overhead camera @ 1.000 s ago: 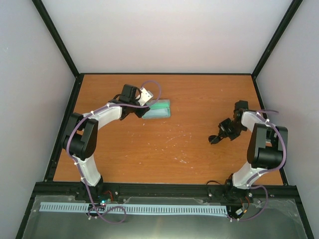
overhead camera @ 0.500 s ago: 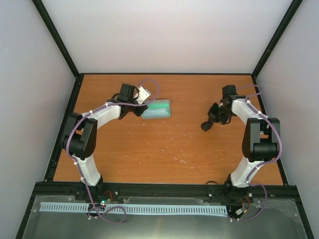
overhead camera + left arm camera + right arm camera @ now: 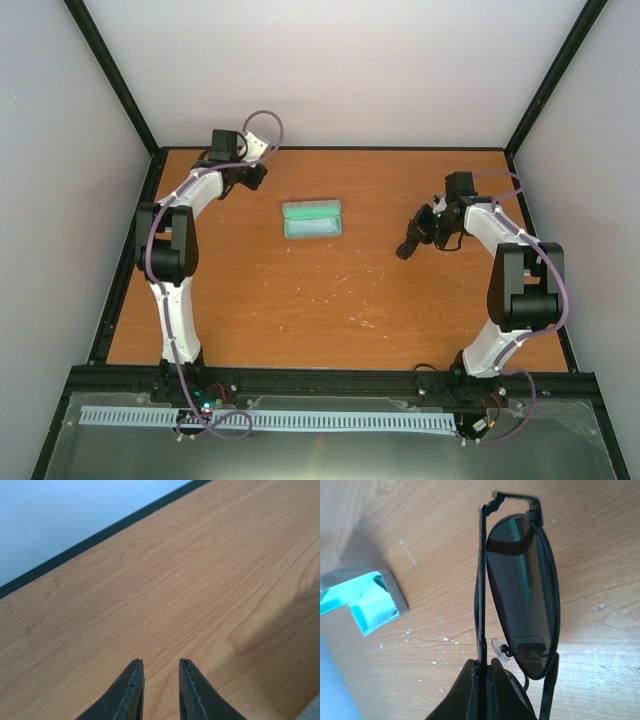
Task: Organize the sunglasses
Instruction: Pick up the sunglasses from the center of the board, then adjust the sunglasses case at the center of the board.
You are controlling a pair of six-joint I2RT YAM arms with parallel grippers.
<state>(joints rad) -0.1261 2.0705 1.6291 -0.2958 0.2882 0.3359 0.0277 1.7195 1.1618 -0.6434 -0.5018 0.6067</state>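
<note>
Status: task part done, pickup only.
- My right gripper [image 3: 482,672] clamped on thin side arm of sunglasses [image 3: 525,595]. Pair appears folded and lifted off table [image 3: 400,300], right of centre, far half.
- Case [image 3: 313,219] lies open to left of pair, well apart, green inside facing up. Nothing in it (as far as top view shows).
- My left gripper [image 3: 159,680] at far left corner, fingers slightly parted, gripping nothing.
- Left to do, in my judgement: carry pair left, lay it in case, release, close case.
</note>
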